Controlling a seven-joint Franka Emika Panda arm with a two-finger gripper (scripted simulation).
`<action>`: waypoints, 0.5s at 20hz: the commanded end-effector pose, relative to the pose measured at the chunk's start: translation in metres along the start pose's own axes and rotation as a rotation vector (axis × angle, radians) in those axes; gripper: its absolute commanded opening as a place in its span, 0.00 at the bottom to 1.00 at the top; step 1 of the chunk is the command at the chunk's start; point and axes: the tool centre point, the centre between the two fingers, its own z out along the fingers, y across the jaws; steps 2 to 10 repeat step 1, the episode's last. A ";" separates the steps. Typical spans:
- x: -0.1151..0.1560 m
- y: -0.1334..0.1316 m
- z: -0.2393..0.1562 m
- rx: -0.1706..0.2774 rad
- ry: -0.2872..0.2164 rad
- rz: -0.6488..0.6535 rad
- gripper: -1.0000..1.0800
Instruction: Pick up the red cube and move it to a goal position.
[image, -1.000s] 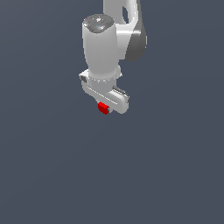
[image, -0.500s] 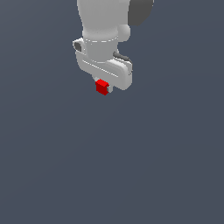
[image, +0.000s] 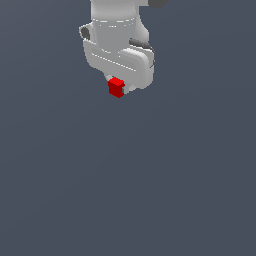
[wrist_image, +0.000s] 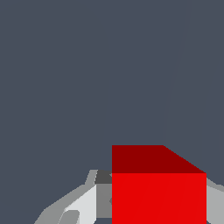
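White robot pincer (image: 120, 86) clamped on small bright red solid cube (image: 116, 87); cube sits directly between the fingertips, aloft over the worktop.

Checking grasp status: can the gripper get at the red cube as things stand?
Yes, apparently: the red cube already sits at the tip of the gripper, between its fingers, with nothing else near it in either view.
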 end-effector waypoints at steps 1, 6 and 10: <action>0.000 0.000 -0.002 0.000 -0.001 0.000 0.00; 0.000 0.000 -0.002 0.000 -0.001 0.000 0.00; 0.000 0.000 -0.002 0.000 -0.001 0.000 0.00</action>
